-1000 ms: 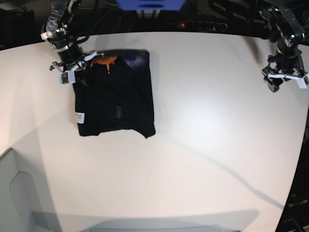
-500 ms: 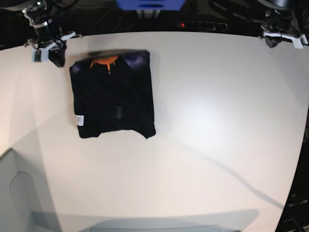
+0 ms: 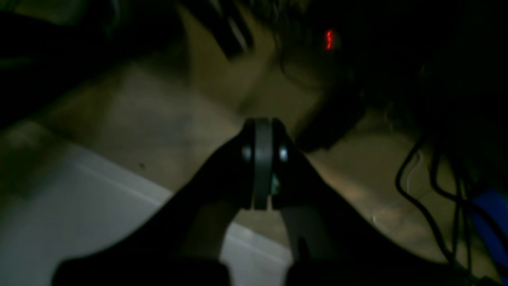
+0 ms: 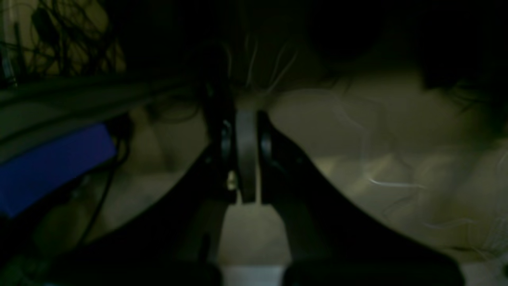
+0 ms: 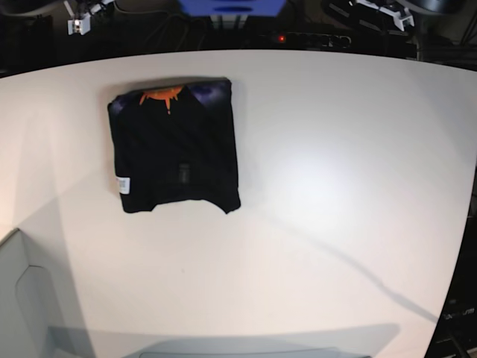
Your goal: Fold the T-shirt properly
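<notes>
Spreading across nearly the whole base view is a pale, cream-white tabletop (image 5: 320,186), its far edge curving against a dark background of cables and equipment. A long thin shadow crosses its right half.

On the left part of the tabletop, toward the far edge, lies the T-shirt (image 5: 175,145), folded into a compact black rectangle. Its long axis runs from the far edge toward the near edge, tilted slightly. An orange-and-purple print (image 5: 179,93) shows along the far end. A small white label (image 5: 123,183) sits at the left edge near the lower corner, and a darker tag lies near the middle. The lower right corner pokes out into a small point.

Both arms are mostly cut off at the top of the base view; only white and dark fragments show at the upper left and upper right.

In the left wrist view, the left gripper (image 3: 262,159) appears dark against a dim floor and a pale tabletop corner; its jaws are pressed together with nothing between them. A small red light (image 3: 328,39) glows above, and black cables hang at the right.

In the right wrist view, the right gripper (image 4: 246,155) likewise has its jaws closed and empty. The scene is dim and blurred, with a blue object (image 4: 55,167) at the left.
</notes>
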`<move>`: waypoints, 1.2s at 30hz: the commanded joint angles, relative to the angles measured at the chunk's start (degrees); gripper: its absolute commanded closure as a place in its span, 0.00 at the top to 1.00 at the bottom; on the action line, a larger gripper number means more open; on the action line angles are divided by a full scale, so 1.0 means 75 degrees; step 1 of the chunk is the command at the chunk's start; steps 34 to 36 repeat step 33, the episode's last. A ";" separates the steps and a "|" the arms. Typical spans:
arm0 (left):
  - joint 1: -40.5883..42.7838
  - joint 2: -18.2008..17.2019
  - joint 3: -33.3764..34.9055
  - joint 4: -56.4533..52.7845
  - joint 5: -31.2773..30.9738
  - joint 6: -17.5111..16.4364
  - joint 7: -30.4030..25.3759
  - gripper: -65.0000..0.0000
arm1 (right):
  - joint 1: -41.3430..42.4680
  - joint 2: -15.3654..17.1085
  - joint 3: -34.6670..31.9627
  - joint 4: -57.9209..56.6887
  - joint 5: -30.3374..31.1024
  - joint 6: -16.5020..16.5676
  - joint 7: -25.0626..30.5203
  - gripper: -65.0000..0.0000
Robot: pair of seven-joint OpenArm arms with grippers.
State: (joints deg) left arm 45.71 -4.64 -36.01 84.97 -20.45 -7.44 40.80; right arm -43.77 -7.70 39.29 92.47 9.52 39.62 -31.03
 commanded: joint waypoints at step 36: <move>-0.4905 -0.0559 0.5510 -0.9811 0.0599 0.0142 -0.5551 0.00 | 0.4400 0.0869 -0.3779 -1.1608 -0.2541 -0.7351 0.7483 0.00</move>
